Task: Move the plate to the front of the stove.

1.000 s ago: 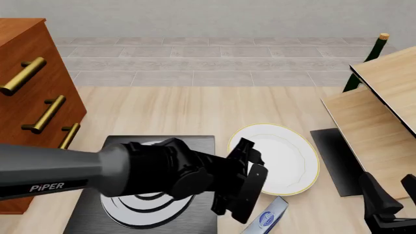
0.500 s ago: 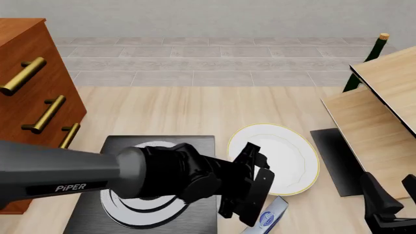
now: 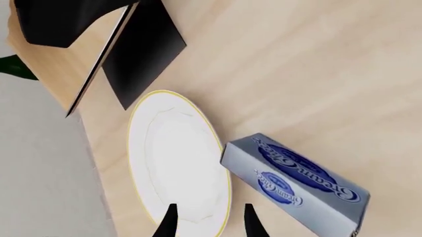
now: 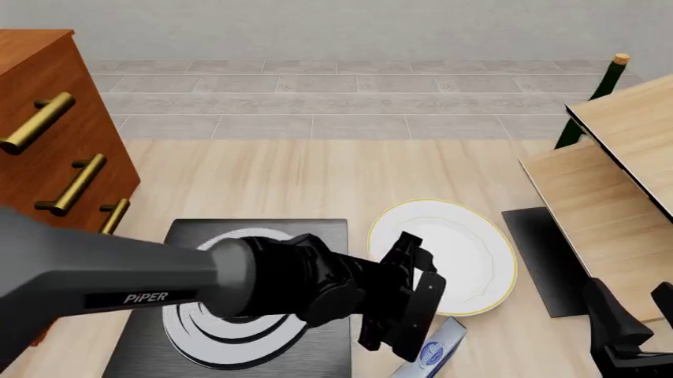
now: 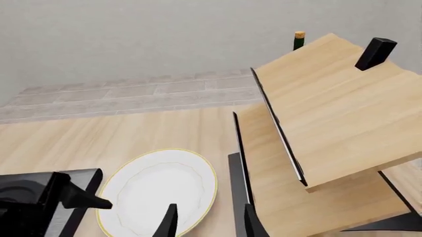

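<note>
Change: left arm has slid a little farther over the stove since the earlier front picture; its pincer sits slightly lower and nearer the plate's edge. Plate, box and right arm unchanged.
Plate: flat on the worktop, just right of the stove, not touching it as far as I can see.
Stove: black slab with grey rings, largely covered by the left arm.
Left pincer: fingers apart, holding nothing, poised at the plate's near-left rim; wrist view shows both fingertips straddling the gold rim.
Right pincer: right of the plate, at the picture's lower corner; fingers parted, empty.
Box: blue and white, lying just beside the plate's near edge.
Dark mat: right of the plate, under the wooden shelf.
</note>
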Controlling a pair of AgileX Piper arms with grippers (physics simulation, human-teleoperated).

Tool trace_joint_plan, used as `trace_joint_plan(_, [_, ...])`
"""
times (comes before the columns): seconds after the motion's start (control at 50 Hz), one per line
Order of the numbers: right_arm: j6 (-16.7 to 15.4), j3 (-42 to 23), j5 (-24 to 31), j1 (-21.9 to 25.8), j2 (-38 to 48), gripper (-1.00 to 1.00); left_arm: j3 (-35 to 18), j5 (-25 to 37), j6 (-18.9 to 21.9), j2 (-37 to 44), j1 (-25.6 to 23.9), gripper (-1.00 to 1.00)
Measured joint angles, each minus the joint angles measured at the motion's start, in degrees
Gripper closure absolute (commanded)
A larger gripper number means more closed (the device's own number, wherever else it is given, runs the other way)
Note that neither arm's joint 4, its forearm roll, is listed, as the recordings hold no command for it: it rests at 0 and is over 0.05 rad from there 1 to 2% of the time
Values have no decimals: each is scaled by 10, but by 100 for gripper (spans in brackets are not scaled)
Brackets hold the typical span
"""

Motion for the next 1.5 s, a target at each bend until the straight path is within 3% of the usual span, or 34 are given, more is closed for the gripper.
trace_joint_plan(1.5, [6,0,1,-11,0,-100,-38,-23,9,86,47,-100])
